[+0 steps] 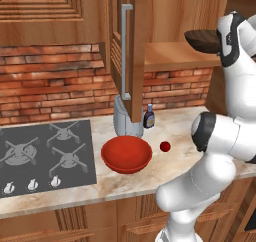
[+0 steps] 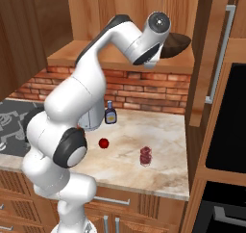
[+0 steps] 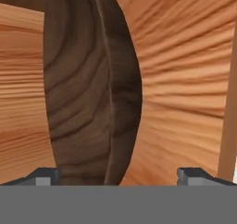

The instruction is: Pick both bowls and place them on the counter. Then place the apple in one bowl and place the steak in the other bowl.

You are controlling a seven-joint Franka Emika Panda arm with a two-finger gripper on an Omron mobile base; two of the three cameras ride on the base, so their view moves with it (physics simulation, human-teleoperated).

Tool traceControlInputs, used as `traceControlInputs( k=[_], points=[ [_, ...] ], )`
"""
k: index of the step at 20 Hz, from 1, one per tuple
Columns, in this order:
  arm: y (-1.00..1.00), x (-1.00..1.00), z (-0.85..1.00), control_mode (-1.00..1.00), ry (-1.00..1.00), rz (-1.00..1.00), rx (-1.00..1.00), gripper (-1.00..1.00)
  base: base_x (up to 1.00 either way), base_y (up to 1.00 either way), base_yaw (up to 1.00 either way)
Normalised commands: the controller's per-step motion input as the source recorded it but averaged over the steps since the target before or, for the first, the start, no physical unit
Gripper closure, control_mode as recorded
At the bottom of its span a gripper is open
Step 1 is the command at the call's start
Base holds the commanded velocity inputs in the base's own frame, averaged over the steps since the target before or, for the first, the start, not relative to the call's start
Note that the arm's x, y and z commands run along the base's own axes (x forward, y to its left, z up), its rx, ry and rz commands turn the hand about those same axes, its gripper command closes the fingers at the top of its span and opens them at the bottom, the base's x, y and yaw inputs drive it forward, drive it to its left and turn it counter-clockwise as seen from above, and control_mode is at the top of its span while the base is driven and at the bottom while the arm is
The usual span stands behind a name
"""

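Note:
The dark brown bowl point(image 1: 201, 40) sits on the open cabinet's shelf point(image 2: 177, 43). My gripper point(image 3: 118, 177) is open at it: the bowl's rim point(image 3: 109, 102) runs between the two widely spread fingertips point(image 3: 44, 176), which do not touch it. On the beige counter point(image 1: 175, 131) below rests the glossy red bowl point(image 1: 126, 154), with the small dark red apple point(image 1: 165, 146) just right of it. In the right base view the apple point(image 2: 103, 143) lies left of the pinkish steak point(image 2: 145, 155).
A dark grey stovetop point(image 1: 45, 153) lies left of the red bowl. A grey appliance point(image 1: 125, 118) and a small bottle point(image 1: 148, 117) stand by the brick wall. The open cabinet door point(image 1: 127, 51) hangs above them. A dark oven front point(image 2: 226, 116) is at the right.

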Motion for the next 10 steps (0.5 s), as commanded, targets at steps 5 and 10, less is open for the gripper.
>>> traceControlInputs(
  k=[5,10],
  points=[
    [-0.04,0.3,-0.08,-1.0,0.03,0.0,0.0,-1.0,0.0,0.0,0.0],
    [-0.09,0.24,-0.05,-1.0,0.02,0.01,0.0,-1.0,0.0,0.0,0.0]
  ],
)
